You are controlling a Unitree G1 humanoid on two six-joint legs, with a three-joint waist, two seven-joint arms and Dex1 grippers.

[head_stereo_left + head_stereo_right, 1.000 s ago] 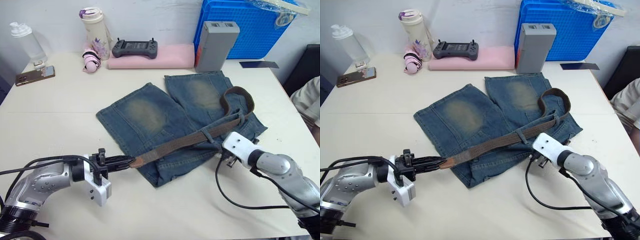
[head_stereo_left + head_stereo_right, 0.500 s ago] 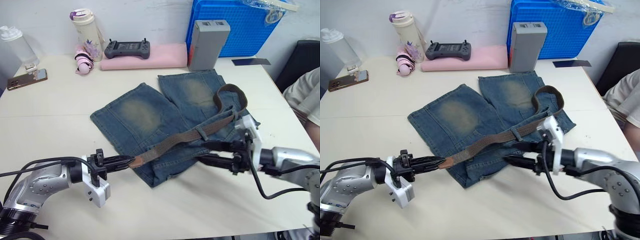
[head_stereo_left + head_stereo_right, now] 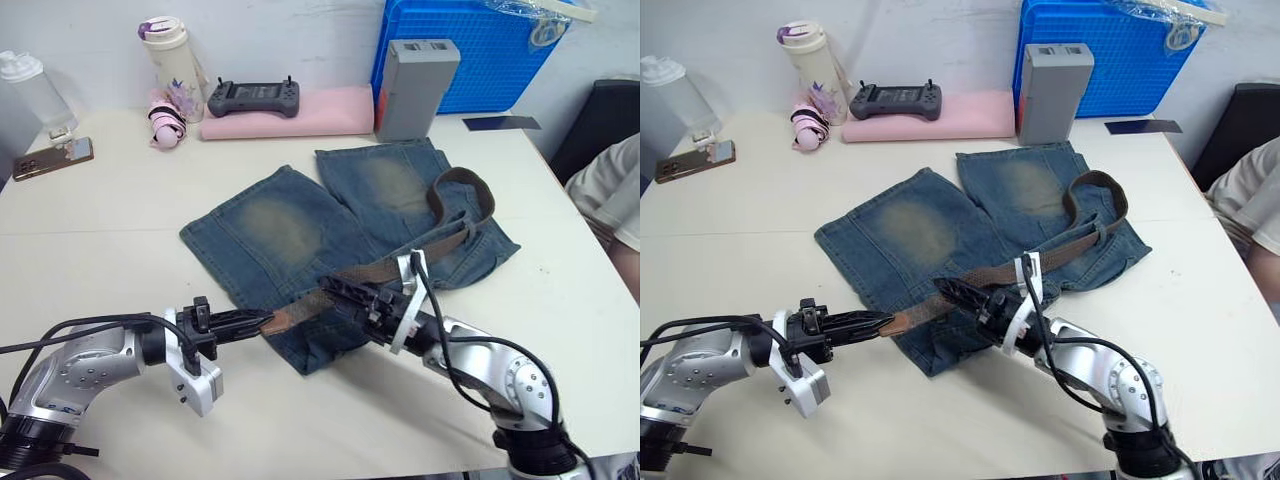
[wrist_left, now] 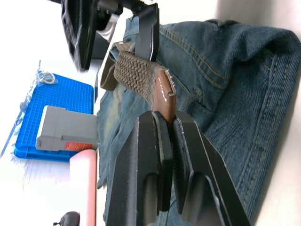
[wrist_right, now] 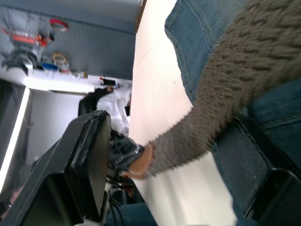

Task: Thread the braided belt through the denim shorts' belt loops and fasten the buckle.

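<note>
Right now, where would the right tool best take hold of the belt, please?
Probably on the braided stretch just behind the tan tip, which the left tool already pinches. The belt is held up off the shorts at its tip end, so the right tool should straddle its narrow width.

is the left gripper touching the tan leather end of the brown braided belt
Touching. The left wrist view shows the left gripper with its two black fingers shut on the tan leather tip of the brown braided belt.

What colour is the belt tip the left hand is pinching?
Tan leather on the braided belt, held by the left hand; clearest in the left wrist view.
</note>
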